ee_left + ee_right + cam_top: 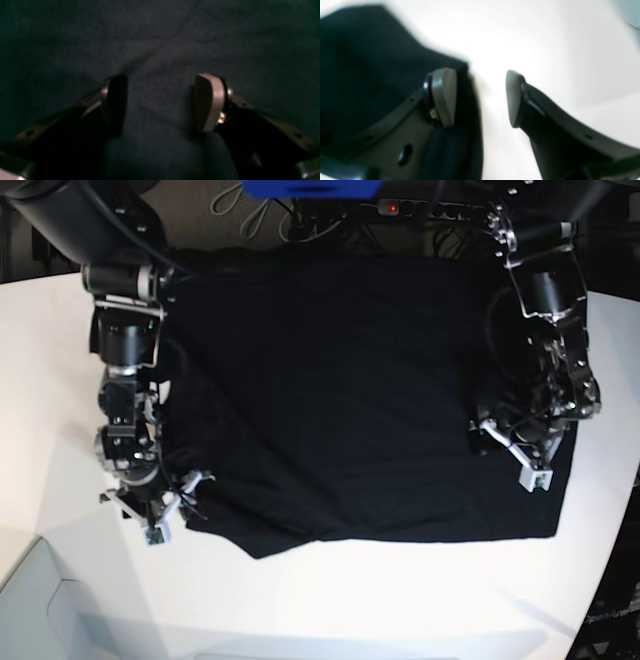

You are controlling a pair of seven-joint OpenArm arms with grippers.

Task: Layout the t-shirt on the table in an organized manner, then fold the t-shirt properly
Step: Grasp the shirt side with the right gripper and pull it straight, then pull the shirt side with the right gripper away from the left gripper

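The black t-shirt (350, 400) lies spread out on the white table (400, 600), wrinkled, its lower hem running slantwise. My left gripper (510, 452) hangs over the shirt's right part. In the left wrist view it (162, 103) stands open just above the dark cloth (160, 37), with nothing between its fingers. My right gripper (172, 505) is at the shirt's lower left edge. In the right wrist view it (481, 97) is open and straddles that edge: one finger (443, 97) over the cloth (370, 62), the other over bare table (532, 37).
Cables and a power strip (390, 205) lie beyond the table's far edge, next to a blue object (310, 188). The table's curved edge (610, 510) runs close to the left arm. A pale grey surface (40, 600) shows at the lower left.
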